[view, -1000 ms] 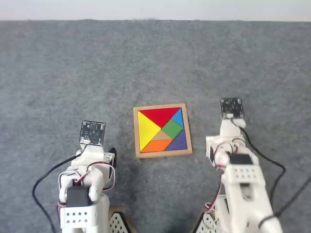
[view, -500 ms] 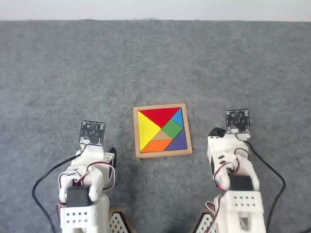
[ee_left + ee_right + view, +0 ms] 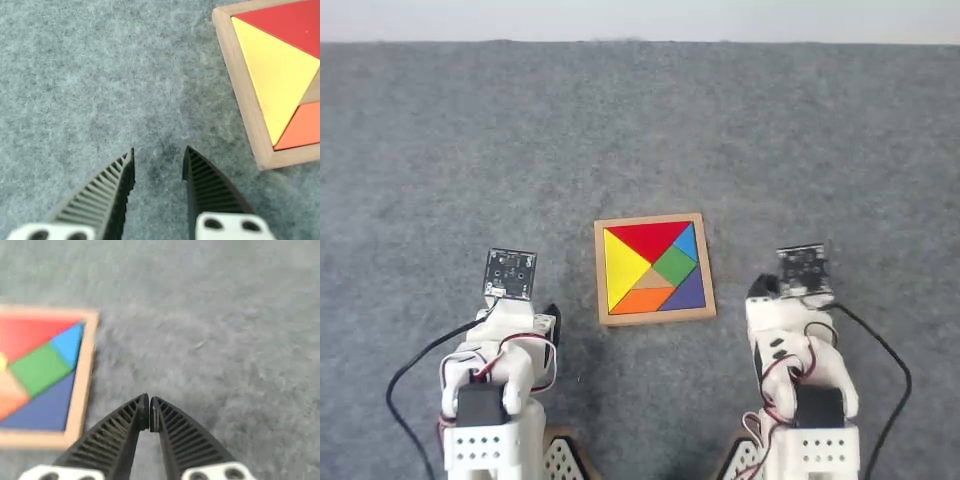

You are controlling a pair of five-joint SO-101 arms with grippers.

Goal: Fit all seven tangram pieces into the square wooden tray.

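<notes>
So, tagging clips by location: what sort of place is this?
Probably a robot lab bench: a grey carpeted table, white left arm and right arm, a square wooden tray of coloured tangram pieces.

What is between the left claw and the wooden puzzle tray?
Just bare grey carpet. The left wrist view shows nothing lying between the left gripper and the wooden tray.

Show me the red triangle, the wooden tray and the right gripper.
red triangle (image 3: 648, 240), high view, middle of its face
wooden tray (image 3: 658, 317), high view, its near rim
right gripper (image 3: 149, 401), right wrist view, between its shut fingertips
</notes>
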